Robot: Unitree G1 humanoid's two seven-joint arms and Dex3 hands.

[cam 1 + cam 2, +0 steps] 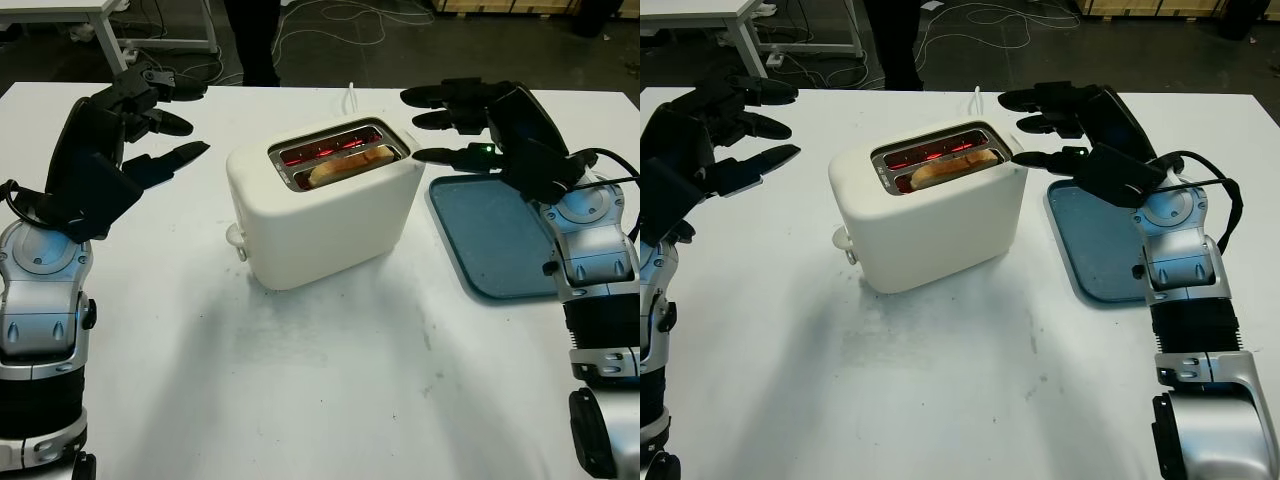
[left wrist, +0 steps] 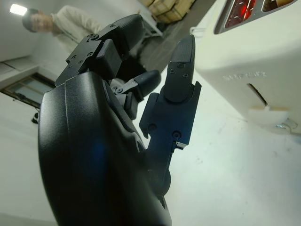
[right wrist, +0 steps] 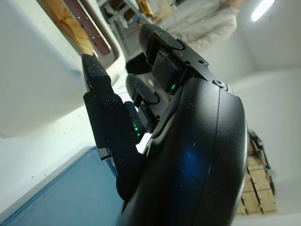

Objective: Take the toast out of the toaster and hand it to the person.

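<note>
A white toaster (image 1: 325, 205) stands in the middle of the table, its slots glowing red. One slice of toast (image 1: 348, 165) sits low in the nearer slot. My right hand (image 1: 455, 120) hovers open just right of the toaster's top, its lowest finger close to the slot edge. My left hand (image 1: 160, 115) is open, raised to the left of the toaster and apart from it. In the right wrist view the toast (image 3: 63, 21) shows beside my fingertip (image 3: 91, 66). A person (image 1: 255, 40) stands beyond the table's far edge.
A blue-grey tray (image 1: 500, 235) lies on the table to the right of the toaster, under my right forearm. The toaster's lever (image 1: 236, 238) sticks out on its front-left end. A white cord (image 1: 350, 95) runs behind the toaster. Cables lie on the floor beyond.
</note>
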